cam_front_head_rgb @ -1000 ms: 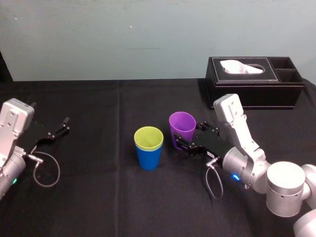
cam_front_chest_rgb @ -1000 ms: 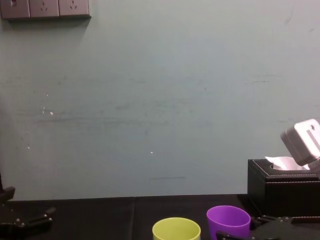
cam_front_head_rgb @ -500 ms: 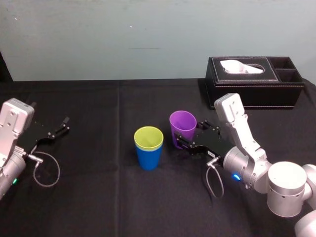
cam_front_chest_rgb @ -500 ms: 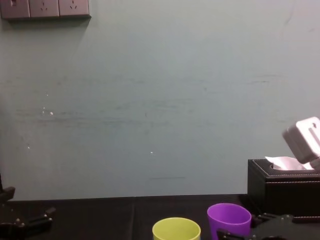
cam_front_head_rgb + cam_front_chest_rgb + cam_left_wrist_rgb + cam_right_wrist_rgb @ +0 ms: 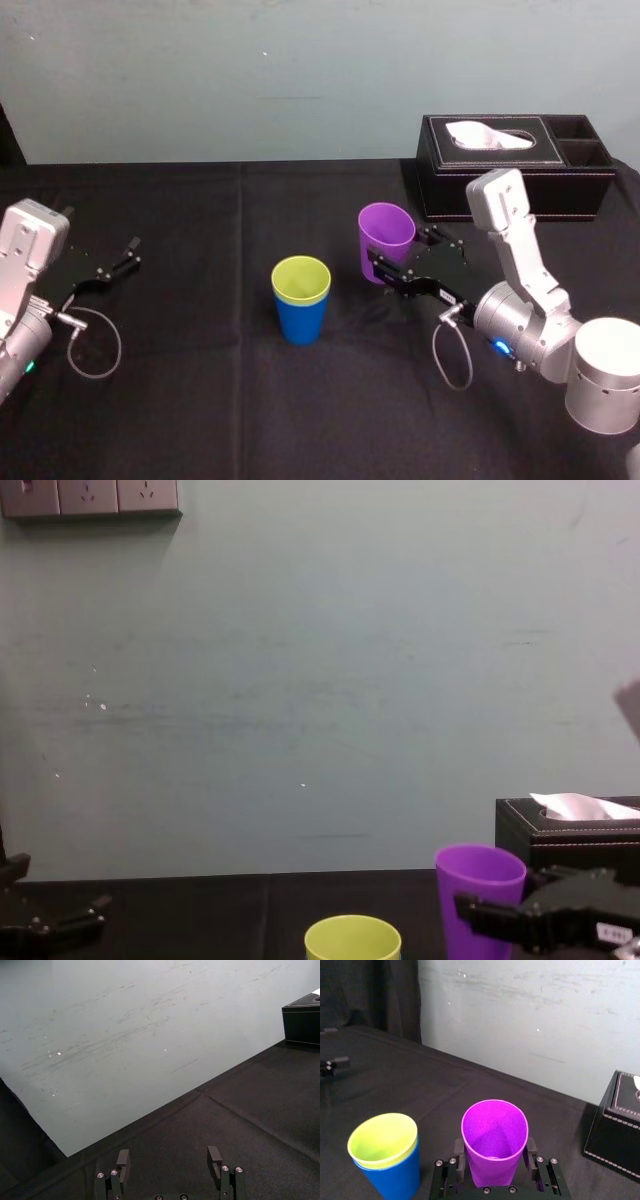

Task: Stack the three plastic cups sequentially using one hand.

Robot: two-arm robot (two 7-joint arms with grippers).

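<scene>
The yellow-green cup (image 5: pixel 301 279) sits nested inside the blue cup (image 5: pixel 301 319) on the black cloth at table centre; both also show in the right wrist view, yellow-green cup (image 5: pixel 382 1139) in blue cup (image 5: pixel 395 1177). The purple cup (image 5: pixel 385 240) hangs above the cloth, to the right of that pair, slightly tilted. My right gripper (image 5: pixel 400 272) is shut on the purple cup (image 5: pixel 494 1142), one jaw at each side of its lower wall. From the chest, the purple cup (image 5: pixel 480 900) stands higher than the yellow-green rim (image 5: pixel 352 939). My left gripper (image 5: pixel 118 260) rests open at the far left.
A black tissue box (image 5: pixel 516 165) with white tissue stands at the back right, behind the right arm. A loose cable loop (image 5: pixel 92 345) lies by the left arm. Black cloth (image 5: pixel 200 400) covers the table; a pale wall stands behind.
The right gripper has lifted the purple cup off the cloth and carried it up and slightly right. The blue and yellow-green pair and the left arm have not moved.
</scene>
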